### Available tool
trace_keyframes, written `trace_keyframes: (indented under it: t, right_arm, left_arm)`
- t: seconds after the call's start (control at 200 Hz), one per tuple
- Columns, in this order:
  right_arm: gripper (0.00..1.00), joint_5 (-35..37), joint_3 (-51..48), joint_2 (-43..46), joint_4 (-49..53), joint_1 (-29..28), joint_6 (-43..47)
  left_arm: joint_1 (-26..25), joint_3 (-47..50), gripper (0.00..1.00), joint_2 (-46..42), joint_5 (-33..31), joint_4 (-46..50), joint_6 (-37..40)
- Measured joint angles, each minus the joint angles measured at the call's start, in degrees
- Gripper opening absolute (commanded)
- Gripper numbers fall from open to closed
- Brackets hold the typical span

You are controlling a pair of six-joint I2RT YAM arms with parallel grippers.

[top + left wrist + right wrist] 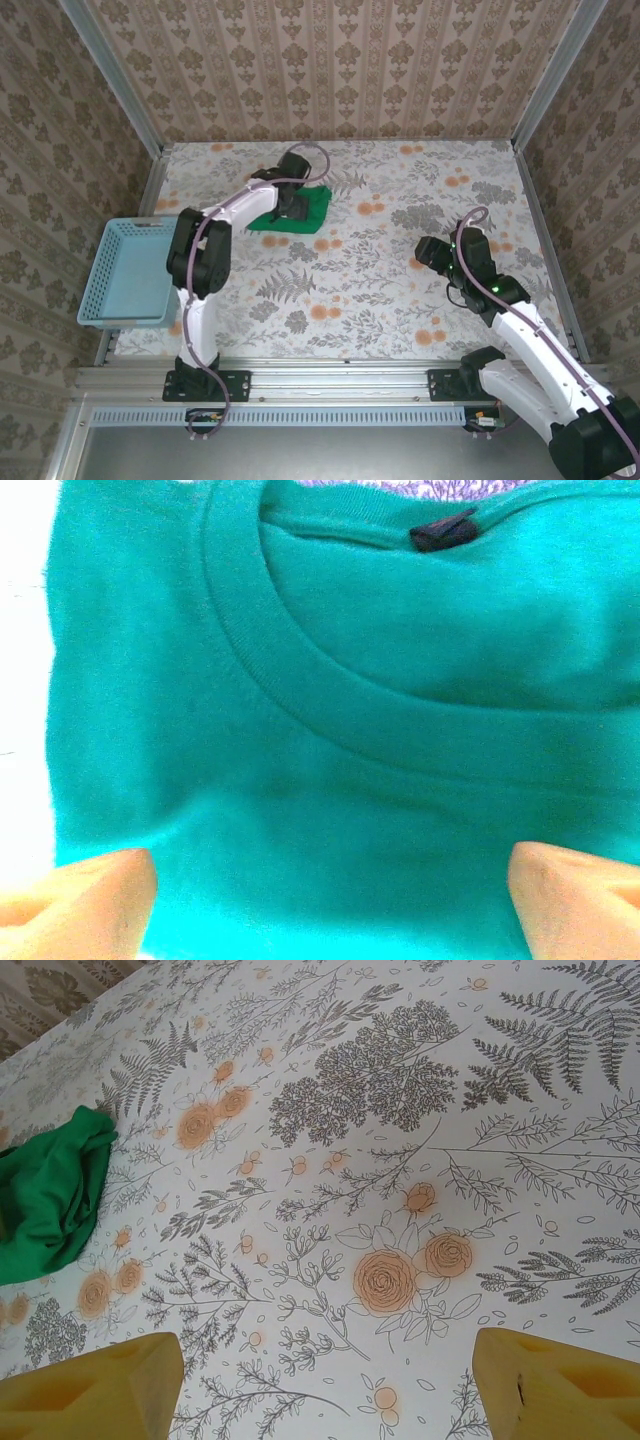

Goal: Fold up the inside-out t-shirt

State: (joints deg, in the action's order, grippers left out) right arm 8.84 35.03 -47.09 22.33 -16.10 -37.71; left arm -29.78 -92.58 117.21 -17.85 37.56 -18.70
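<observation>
light-blue basket (128,272) at left edge, floral tablecloth (380,300)

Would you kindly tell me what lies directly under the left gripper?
The green t-shirt, its ribbed collar and dark label showing. The cloth hides the table beneath it.

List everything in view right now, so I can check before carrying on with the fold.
t-shirt: one, green, far-middle of the table, under the left tool
neck label: one, black, at the shirt's collar
basket: one, light blue, table's left edge
table: one, floral-print surface
walls: brown patterned, on three sides
left tool: open, orange fingers, just above the shirt
right tool: open, yellow fingers, above the floral surface, right side
</observation>
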Motion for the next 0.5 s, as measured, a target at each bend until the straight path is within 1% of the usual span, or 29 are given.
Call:
trace_keyframes:
  t: [0.135, 0.25, 0.365, 0.5]
  right_arm:
    - [0.78, 0.0, 0.0, 0.1, 0.2, 0.0, 0.0]
    - [0.78, 0.0, 0.0, 0.1, 0.3, 0.0, 0.0]
    - [0.79, 0.0, 0.0, 0.7, 0.9, 0.0, 0.0]
    - [0.79, 0.0, -0.4, 2.0, 1.3, 0.0, 0.0]
  left_arm:
    - [-3.5, 0.4, 0.94, -4.3, 1.6, -1.0, -2.6]
    - [-5.9, 0.7, 0.94, -3.2, 3.9, -2.4, -5.2]
    - [-5.3, 1.4, 0.93, 0.3, 5.7, -2.3, -6.7]
    - [-2.2, 1.4, 0.94, 4.6, 6.7, -1.8, -6.3]
